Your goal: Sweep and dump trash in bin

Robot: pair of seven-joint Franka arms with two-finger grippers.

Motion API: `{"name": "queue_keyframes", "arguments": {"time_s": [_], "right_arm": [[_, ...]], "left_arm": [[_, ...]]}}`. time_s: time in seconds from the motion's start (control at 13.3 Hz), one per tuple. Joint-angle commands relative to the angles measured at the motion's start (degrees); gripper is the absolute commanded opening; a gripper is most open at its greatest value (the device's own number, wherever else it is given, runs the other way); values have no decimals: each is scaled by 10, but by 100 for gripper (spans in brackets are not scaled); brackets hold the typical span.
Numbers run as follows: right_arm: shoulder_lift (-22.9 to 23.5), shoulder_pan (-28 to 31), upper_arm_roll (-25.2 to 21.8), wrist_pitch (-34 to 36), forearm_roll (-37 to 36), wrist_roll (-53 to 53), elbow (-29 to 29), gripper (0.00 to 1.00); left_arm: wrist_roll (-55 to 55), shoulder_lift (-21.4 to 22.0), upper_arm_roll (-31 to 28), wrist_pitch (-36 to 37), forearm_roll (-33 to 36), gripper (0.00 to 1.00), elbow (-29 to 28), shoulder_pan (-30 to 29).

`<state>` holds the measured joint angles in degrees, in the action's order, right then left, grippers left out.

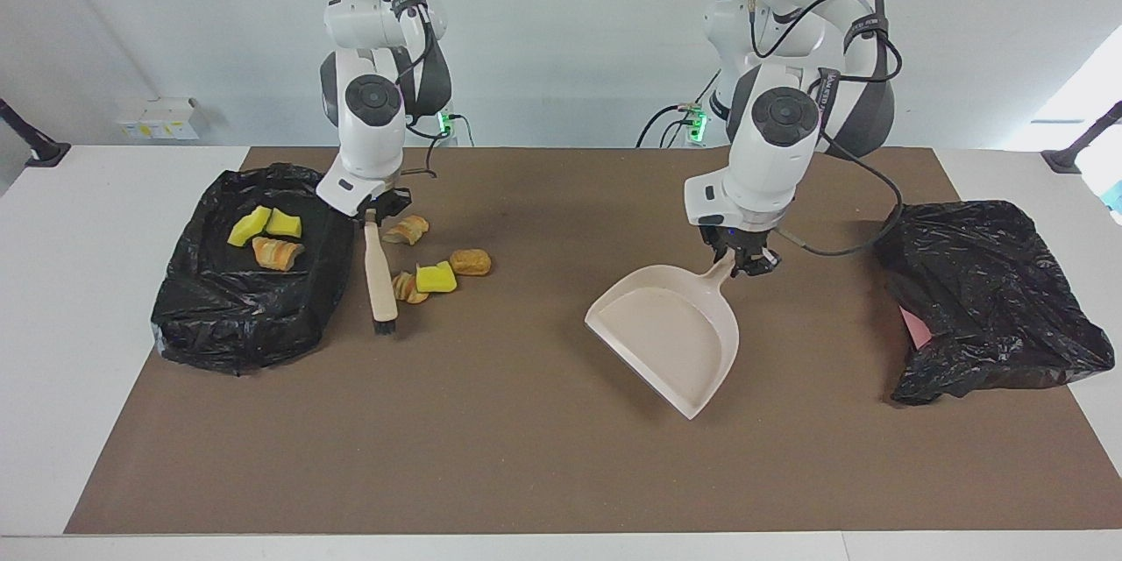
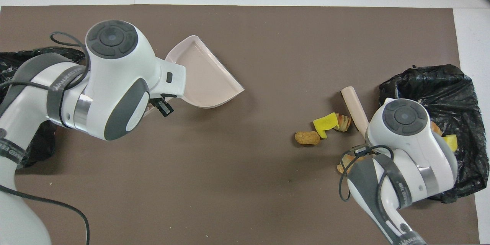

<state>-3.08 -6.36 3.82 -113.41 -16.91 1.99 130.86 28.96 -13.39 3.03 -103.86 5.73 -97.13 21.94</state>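
Note:
Loose trash lies on the brown mat: a yellow sponge piece [image 1: 436,278] [image 2: 324,124] and three bread-like chunks [image 1: 470,262] [image 1: 407,230] [image 1: 406,287]. My right gripper [image 1: 372,212] is shut on the handle of a beige brush [image 1: 380,280] [image 2: 354,105], whose dark bristles rest on the mat between that trash and the black-bagged bin [image 1: 237,316] [image 2: 428,80]. Two yellow pieces [image 1: 263,223] and a bread chunk [image 1: 277,252] lie in the bin. My left gripper [image 1: 743,261] is shut on the handle of the beige dustpan [image 1: 671,333] [image 2: 204,80], which is tilted and has nothing in it, at mid-table.
A second black bag [image 1: 990,298] lies crumpled at the left arm's end of the mat, with a bit of pink showing at its edge. A cable loops from the left arm's wrist toward it. White table borders the mat [image 1: 526,456].

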Motion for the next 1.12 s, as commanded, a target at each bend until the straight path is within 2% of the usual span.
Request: {"name": "queue_keyframes", "arguments": {"time_s": [0.0,0.3,0.6,0.75,0.9,1.05], "right_arm": [[-1,3,7,-8,13,-11,16,0],[-7,-25,7,11,131,-14,25,0],[-13,-68,7,28,235,-1,25,0],[-13,-78,7,54,240,60,6,0],[-29,-69,2,90,225,99,-25,0],[-67,-50,6,123,139,109,-15,0]], "left_arm": [[11,61,-5,-23,40,0,-87,50],[43,93,-2,-68,39,0,-167,86],[22,81,-1,-84,37,0,-193,140],[18,83,-1,-106,37,0,-205,149],[15,79,-1,-114,37,0,-211,184],[15,65,-1,-139,37,0,-214,189]]}}
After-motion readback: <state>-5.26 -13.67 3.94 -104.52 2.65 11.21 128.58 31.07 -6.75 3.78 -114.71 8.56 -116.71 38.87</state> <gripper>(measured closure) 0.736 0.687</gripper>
